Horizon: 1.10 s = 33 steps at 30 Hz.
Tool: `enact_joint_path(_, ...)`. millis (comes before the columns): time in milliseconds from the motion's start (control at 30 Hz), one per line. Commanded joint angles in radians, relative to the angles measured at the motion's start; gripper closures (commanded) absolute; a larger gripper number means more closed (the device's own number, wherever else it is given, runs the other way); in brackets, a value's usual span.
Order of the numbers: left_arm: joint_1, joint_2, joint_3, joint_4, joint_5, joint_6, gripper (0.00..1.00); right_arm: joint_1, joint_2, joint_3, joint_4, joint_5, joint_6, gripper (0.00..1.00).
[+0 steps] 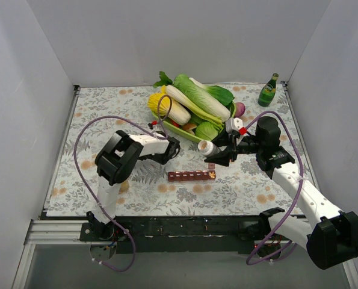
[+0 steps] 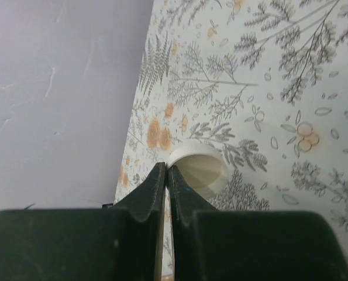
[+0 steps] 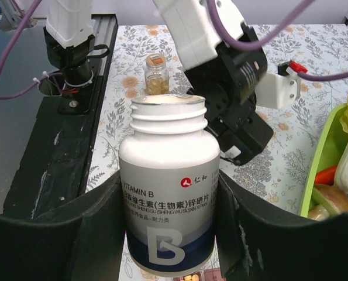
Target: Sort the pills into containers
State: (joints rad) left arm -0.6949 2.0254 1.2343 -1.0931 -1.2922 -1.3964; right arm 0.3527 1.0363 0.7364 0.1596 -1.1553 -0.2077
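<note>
From above, the dark red pill organiser (image 1: 189, 176) lies on the worktop (image 1: 106, 108) between the arms, with orange-yellow pills (image 1: 212, 175) at its right end. Right wrist close-up: the right end effector (image 3: 169, 193) is grasping an uncapped white vitamin bottle (image 3: 168, 146). Only the left wrist view shows the left end effector (image 2: 166, 170) clenched, its tips at a white cap (image 2: 200, 172).

- Left arm (image 1: 120, 161): chunky black joint housings joined by white links.
- Right arm (image 1: 299, 186): the same build, with a large black block at its near end.
- Purple cable (image 1: 76, 150): one runs in long curves along each arm.
- Left hand (image 2: 166, 171): two matt black fingers tapering to slim tips.
- Right hand (image 1: 219, 155): black, with a white bracket (image 1: 234, 125) carrying a small red tab (image 1: 243, 130) just behind it, perhaps a camera mount.
</note>
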Motion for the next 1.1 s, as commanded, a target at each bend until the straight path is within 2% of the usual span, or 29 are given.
enact_joint_path(0, 0.005, 0.117, 0.106, -0.286, -0.196, -0.371, 1.00, -0.006, -0.016, 0.001, 0.037, -0.018, 0.010, 0.99)
enact_joint_path(167, 0.024, 0.199, 0.114, -0.287, -0.205, -0.403, 1.00, -0.008, -0.022, 0.000, 0.037, -0.020, 0.010, 0.99)
enact_joint_path(367, 0.029, 0.168, 0.082, -0.287, -0.190, -0.443, 0.99, -0.011, -0.013, 0.001, 0.038, -0.023, 0.011, 0.99)
enact_joint_path(600, 0.029, 0.203, 0.099, -0.287, -0.165, -0.449, 0.88, -0.012, -0.015, 0.000, 0.040, -0.023, 0.016, 0.99)
enact_joint_path(667, 0.029, 0.219, 0.099, -0.287, -0.160, -0.454, 0.78, -0.014, -0.018, 0.000, 0.040, -0.023, 0.017, 0.99)
enact_joint_path(1067, 0.028, 0.200, 0.093, -0.286, -0.107, -0.474, 0.76, -0.017, -0.018, -0.002, 0.046, -0.026, 0.021, 0.99)
